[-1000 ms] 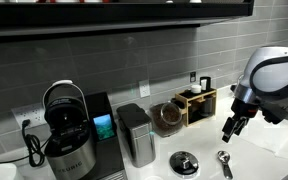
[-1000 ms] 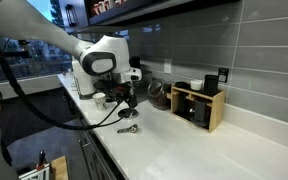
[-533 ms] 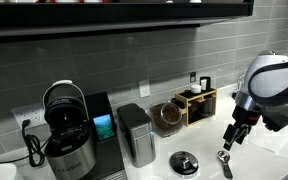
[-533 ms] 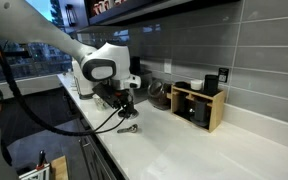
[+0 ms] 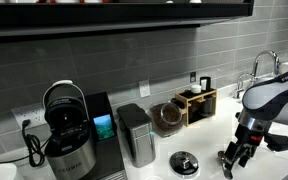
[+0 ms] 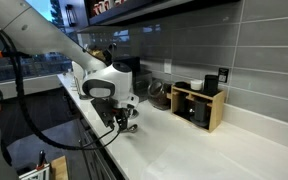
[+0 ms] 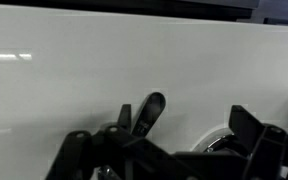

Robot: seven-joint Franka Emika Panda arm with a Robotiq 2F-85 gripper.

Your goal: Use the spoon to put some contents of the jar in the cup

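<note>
Hand (image 7: 164, 140) is low over the white surface (image 7: 84, 60). In the wrist view its two black fingers (image 7: 76, 148) stand wide apart along the bottom of the frame, with the spoon (image 7: 149, 112) lying on the surface between them, rounded end pointing up the frame. Nothing's pinched as far as I can see, since the fingers sit either side of the spoon with gaps showing. A bit of silvery rim from the lid (image 7: 216, 144) peeks in just right of the spoon, in the lower right of that view. In an exterior view the hand (image 5: 234, 158) is at the lower right with the white arm (image 5: 269, 100) bent over it. The lid (image 5: 173, 163) sits on the surface just left of it, near the bottom middle, and the fingers mostly hide the spoon there. The jar (image 5: 167, 117) with its dark brown stuff is behind the lid, up by the grey tiled wall, between a tall grey canister (image 5: 136, 135) on its left and a wooden rack (image 5: 196, 100) on its right. A coffee machine (image 5: 69, 130) takes up the left side. In an exterior view the hand (image 6: 124, 122) is left of centre, low over the surface, with the jar (image 6: 159, 95) up and to the right of it and the wooden rack (image 6: 199, 105) further right.
</note>
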